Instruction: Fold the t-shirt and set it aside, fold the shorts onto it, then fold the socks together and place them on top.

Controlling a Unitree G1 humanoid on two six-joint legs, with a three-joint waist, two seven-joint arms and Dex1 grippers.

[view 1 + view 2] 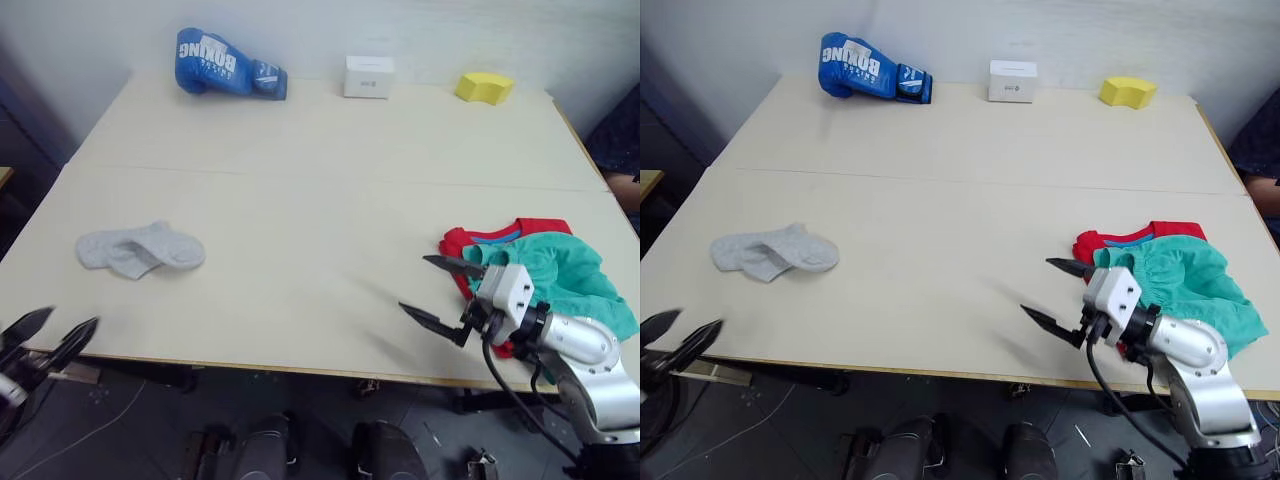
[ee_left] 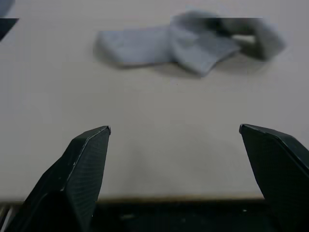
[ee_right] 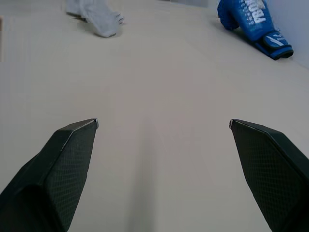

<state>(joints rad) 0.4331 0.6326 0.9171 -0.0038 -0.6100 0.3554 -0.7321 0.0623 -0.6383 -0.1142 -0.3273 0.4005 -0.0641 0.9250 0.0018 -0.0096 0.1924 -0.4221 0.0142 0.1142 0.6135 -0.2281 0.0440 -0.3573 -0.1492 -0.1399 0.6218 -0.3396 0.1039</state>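
We are finding the right gripper hanging over the near right part of the pale beige table, its two black fingers spread wide with nothing between them, pointing toward the table's middle. Just behind its wrist, the wrinkled teal-green fabric shorts are lying on top of the bright red short-sleeved t-shirt, whose red edge and blue inner collar band are showing along the far and left sides of the shorts. This stack is sitting at the near right edge of the table, and the gripper is not touching it.

We are seeing the left gripper at the near left edge of the table, its black fingers likewise held wide apart and holding nothing. In the left wrist view the pair of small light grey ankle socks is lying ahead of those fingers, apart from them. The socks are resting loosely overlapped on the left part of the table, well apart from the shorts and t-shirt.

Along the far edge we are noting a blue boxing glove, a small white box and a yellow foam block, each standing apart from the others.
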